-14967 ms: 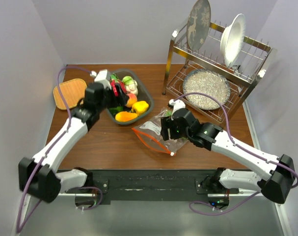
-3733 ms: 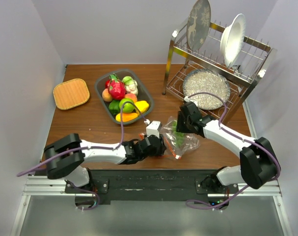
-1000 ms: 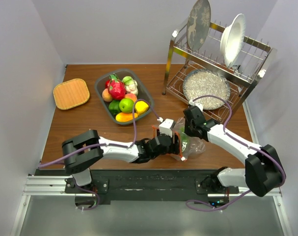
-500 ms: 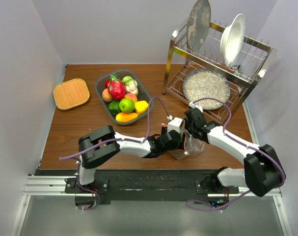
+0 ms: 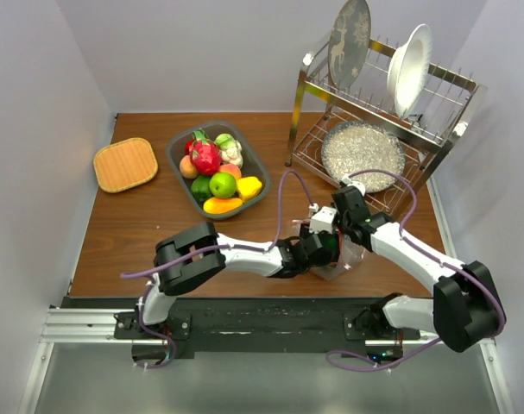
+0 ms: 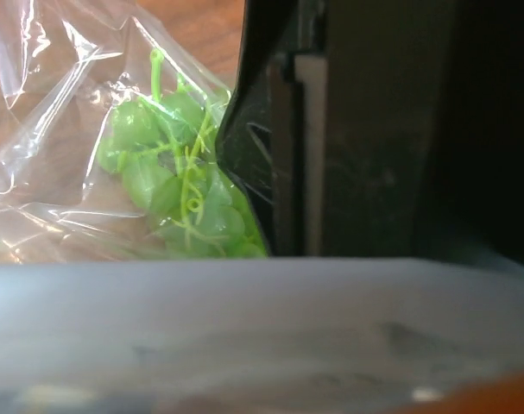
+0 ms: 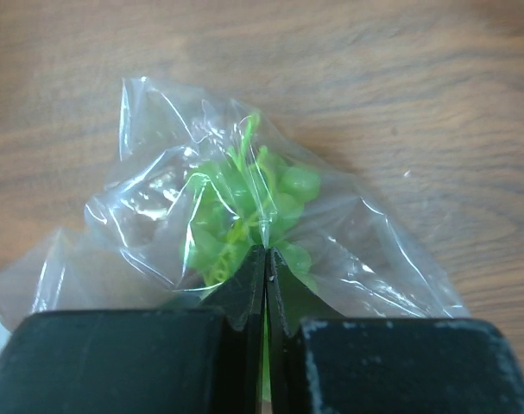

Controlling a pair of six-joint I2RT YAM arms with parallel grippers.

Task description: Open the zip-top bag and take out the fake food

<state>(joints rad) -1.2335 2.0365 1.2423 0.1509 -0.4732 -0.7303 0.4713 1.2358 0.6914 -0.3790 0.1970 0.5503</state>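
The zip-top bag (image 5: 339, 264) lies crumpled on the wood near the front edge, right of centre. In the right wrist view my right gripper (image 7: 266, 259) is shut, pinching a fold of the bag's clear film (image 7: 391, 259) just above the green fake food (image 7: 253, 207), a bunch of pale green beads on thin stems. From above, that right gripper (image 5: 349, 236) sits on the bag's far side. My left gripper (image 5: 320, 247) reaches in from the left, right at the bag. Its wrist view shows the green food (image 6: 175, 181) inside the film (image 6: 46, 129), and a blurred grey band hides its own jaws.
A grey bin (image 5: 171, 153) of mixed toy produce stands at the back left, with a bamboo mat (image 5: 123, 164) beside it. A metal dish rack (image 5: 294, 129) with plates and a glittery bowl (image 5: 363, 155) fills the back right, just behind my right arm.
My left arm has stretched further right, up against the bag. The bag has been pushed right and bunched up. My right gripper has closed on the film.
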